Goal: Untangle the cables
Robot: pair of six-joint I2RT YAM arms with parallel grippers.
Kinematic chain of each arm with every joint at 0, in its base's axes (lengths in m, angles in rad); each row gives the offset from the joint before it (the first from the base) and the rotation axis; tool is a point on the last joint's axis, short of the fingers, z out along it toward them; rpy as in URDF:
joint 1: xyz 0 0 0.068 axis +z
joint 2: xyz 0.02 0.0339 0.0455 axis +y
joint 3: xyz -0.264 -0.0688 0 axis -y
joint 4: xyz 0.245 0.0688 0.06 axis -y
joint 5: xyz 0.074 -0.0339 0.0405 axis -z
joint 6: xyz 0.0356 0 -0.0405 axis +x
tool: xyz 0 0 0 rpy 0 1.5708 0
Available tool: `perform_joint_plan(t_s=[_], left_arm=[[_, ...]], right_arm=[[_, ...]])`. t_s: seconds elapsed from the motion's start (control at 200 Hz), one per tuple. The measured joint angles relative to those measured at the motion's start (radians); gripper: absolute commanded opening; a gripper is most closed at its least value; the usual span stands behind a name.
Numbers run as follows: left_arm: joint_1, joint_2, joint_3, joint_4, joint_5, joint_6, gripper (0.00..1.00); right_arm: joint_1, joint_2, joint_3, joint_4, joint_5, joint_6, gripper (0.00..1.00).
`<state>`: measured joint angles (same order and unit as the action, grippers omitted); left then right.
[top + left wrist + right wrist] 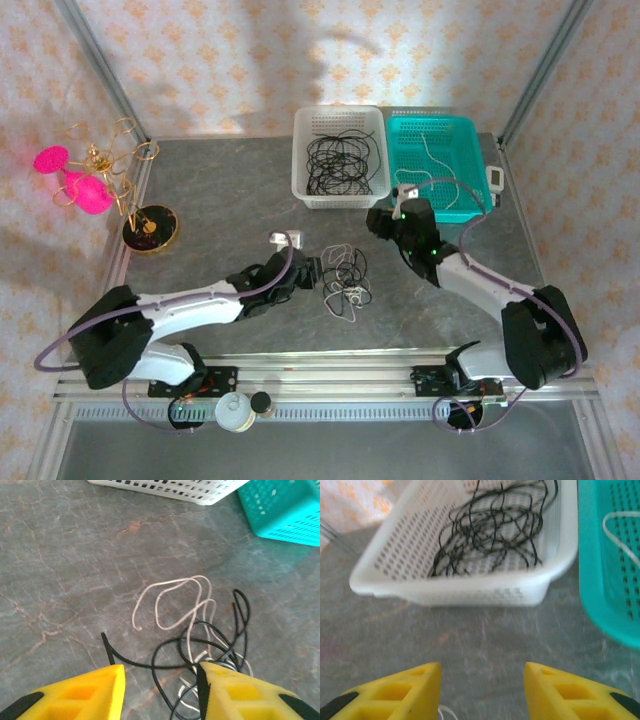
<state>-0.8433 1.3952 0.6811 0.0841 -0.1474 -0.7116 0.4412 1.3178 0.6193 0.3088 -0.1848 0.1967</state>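
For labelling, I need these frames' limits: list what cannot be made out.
- Left wrist view: the near part of the loose tangle of black and white cables is covered by the yellow fingers and cut by the bottom edge.
- Right wrist view: the thin white cable in the teal plastic basket runs off the right edge.
- Top view: which strand crosses which there is too small to tell.

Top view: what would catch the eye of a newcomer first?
A small tangle of black and white cables lies in the middle of the table. Behind it stand a white basket holding black cables and, to its right, a teal basket. A pink and gold ornament stands at the left edge.
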Motion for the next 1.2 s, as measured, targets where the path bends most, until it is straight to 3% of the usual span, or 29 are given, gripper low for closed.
perform_joint_plan(t_s=[0.265,0.375,0.516,0.716,0.926,1.141,1.201], left_arm=[[0.002,0.208,0.186,-0.179,-0.072,-0.055,0.48],[0.002,0.267,0.237,-0.258,-0.100,-0.082,0.55],[0.002,0.310,0.259,-0.322,-0.135,-0.112,0.55],[0.014,0.376,0.304,-0.341,-0.160,-0.136,0.45],[0.026,0.412,0.338,-0.339,-0.165,-0.148,0.27],[0.025,0.340,0.333,-0.350,-0.198,-0.141,0.01],[0.025,0.284,0.318,-0.351,-0.203,-0.130,0.00]], right_arm=[[0.027,-0.113,-0.250,0.227,0.047,0.048,0.48],[0.027,-0.115,-0.269,0.269,0.077,0.075,0.52],[0.027,-0.106,-0.269,0.309,0.093,0.085,0.52],[0.027,-0.080,-0.269,0.320,0.099,0.095,0.53],[0.027,-0.079,-0.269,0.322,0.100,0.095,0.54],[0.027,-0.046,-0.269,0.329,0.100,0.095,0.54],[0.027,-0.037,-0.269,0.329,0.101,0.095,0.54]])
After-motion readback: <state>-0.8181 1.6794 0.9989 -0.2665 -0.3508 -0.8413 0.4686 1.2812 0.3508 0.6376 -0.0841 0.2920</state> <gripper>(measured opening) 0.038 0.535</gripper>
